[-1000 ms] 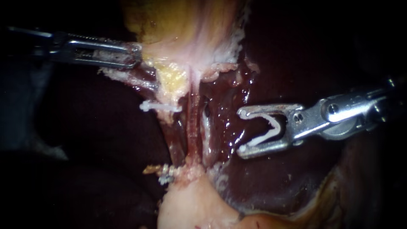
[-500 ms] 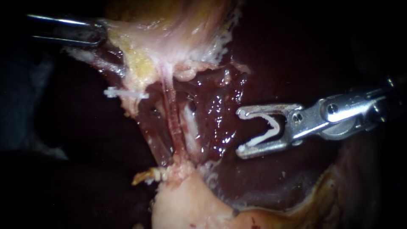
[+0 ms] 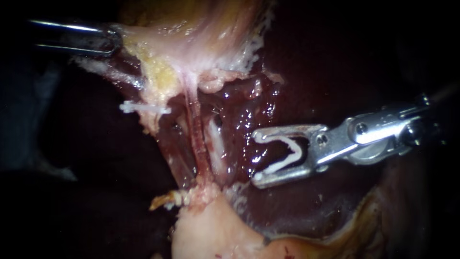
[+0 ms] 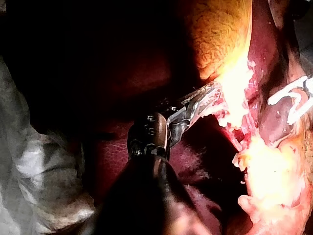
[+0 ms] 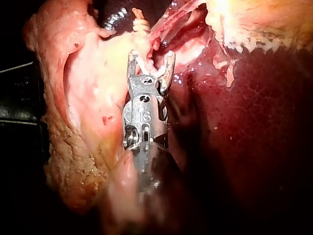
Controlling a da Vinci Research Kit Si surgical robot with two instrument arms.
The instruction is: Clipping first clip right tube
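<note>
Right tube (image 3: 197, 141): thin, reddish, stretched straight between pale tissue (image 3: 191, 52) above and a pale lump below, over the wet dark liver (image 3: 306, 206).
Right instrument (image 3: 258, 157): jaws wide apart, both bearing on an open white clip (image 3: 287, 156); tips near the tube's right side, not around it.
Left instrument (image 3: 112, 41): jaws clamped on the pale tissue's edge.
Second clip (image 3: 143, 108): closed, left of the tube.

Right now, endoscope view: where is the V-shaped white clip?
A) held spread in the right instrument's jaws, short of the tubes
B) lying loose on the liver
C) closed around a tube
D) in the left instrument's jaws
A: the white clip sits spread between the jaws of the right instrument, with glossy liver showing between its open mouth and the tubes.
</note>
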